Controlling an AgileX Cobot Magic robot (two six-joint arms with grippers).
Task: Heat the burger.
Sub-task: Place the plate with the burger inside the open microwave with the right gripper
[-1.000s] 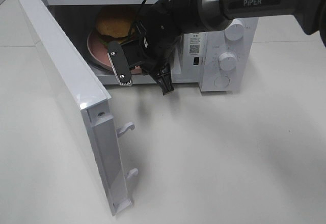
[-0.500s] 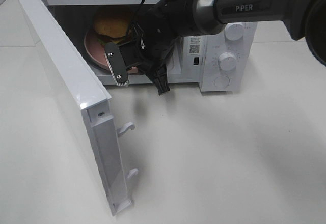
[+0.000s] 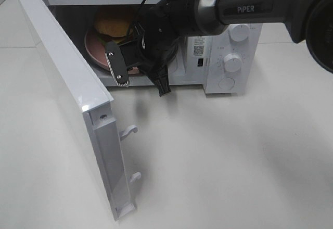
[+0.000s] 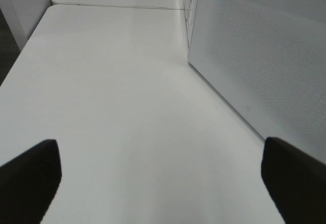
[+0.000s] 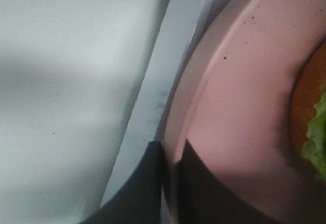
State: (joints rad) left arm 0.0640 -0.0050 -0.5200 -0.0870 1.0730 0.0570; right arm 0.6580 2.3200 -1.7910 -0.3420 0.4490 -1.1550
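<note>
The burger [image 3: 113, 23], with its golden bun, sits on a pink plate [image 3: 96, 49] inside the open microwave [image 3: 229, 36]. My right gripper [image 3: 120, 73] reaches into the opening and is shut on the plate's front rim. The right wrist view shows the dark fingertips [image 5: 147, 183] pinched on the pink plate [image 5: 239, 107] at the microwave's sill. The burger [image 5: 310, 117] shows bun and lettuce at the frame's edge. My left gripper [image 4: 163, 183] is open and empty over the bare table, beside a perforated white microwave panel [image 4: 254, 56]. It is out of the high view.
The microwave door [image 3: 78, 104] stands swung open to the left, its latch hooks [image 3: 129, 131] pointing at the table's middle. The control knobs [image 3: 232, 61] are on the right of the front. The white table [image 3: 223, 156] spreads in front.
My right gripper has moved slightly left and deeper into the microwave, carrying the plate and burger with it. The left gripper has stayed open.
</note>
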